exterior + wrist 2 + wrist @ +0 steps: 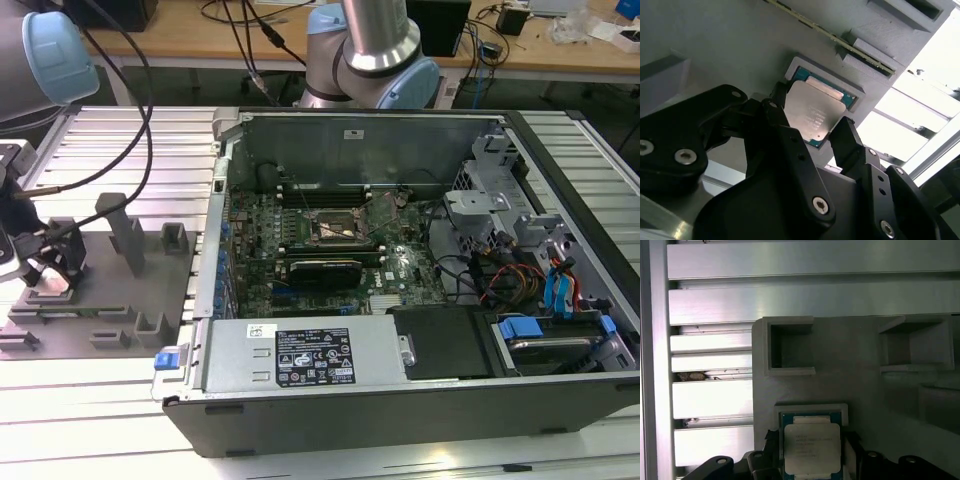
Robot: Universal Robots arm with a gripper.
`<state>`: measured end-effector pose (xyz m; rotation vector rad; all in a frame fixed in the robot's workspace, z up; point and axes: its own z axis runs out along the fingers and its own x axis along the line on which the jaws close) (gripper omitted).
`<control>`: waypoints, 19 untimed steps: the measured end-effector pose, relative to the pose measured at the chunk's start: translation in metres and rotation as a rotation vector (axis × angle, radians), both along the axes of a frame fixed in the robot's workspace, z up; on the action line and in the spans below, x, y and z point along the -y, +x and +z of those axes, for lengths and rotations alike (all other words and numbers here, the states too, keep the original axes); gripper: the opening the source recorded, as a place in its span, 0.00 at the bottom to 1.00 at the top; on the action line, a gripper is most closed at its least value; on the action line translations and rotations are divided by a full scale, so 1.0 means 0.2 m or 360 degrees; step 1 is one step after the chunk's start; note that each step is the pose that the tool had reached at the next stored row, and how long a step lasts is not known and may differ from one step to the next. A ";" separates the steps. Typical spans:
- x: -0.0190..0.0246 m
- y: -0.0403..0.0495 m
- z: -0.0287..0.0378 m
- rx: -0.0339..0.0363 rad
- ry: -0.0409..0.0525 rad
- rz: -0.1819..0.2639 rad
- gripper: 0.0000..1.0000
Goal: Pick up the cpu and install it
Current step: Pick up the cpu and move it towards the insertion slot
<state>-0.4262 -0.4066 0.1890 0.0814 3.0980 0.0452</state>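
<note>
The cpu [812, 114] is a thin square chip with a silvery top and a green rim. It lies in a shallow square pocket of the grey plastic tray [150, 275] at the exterior view's left. My gripper [45, 268] is down over that pocket. In both wrist views its black fingers [780, 112] press against two opposite edges of the cpu [811, 447], shut on it. The chip still sits level in the pocket. The dark motherboard socket [335, 228] with its metal frame lies inside the open computer case, far to the exterior view's right of my gripper.
The open computer case [420, 400] fills the middle and right of the exterior view, with a power supply [300, 355], cables and drive bays inside. Upright grey posts [125, 230] and box pockets [790, 347] rise from the tray near my gripper. A cable hangs above the tray.
</note>
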 end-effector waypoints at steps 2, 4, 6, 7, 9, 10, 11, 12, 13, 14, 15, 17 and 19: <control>0.000 0.000 0.000 0.0000 0.0000 0.0000 0.55; 0.000 0.000 0.000 0.0000 0.0000 0.0000 0.55; 0.000 0.000 -0.001 0.0000 0.0000 0.0000 0.55; 0.000 0.000 0.000 0.0000 0.0000 0.0000 0.55; 0.000 0.000 0.014 0.0001 0.0000 0.0000 0.55; 0.000 0.000 0.029 0.0000 0.0000 0.0000 0.55; 0.000 0.000 0.040 0.0000 0.0000 0.0000 0.55; 0.000 0.000 0.058 0.0000 0.0000 0.0000 0.55; 0.000 0.000 0.082 0.0000 0.0000 0.0000 0.55; 0.000 0.000 0.096 0.0000 0.0000 0.0000 0.55; 0.000 0.000 0.111 0.0000 0.0000 0.0000 0.55; 0.000 0.000 0.141 0.0000 0.0000 0.0000 0.55; 0.000 0.000 0.190 0.0000 0.0000 0.0000 0.55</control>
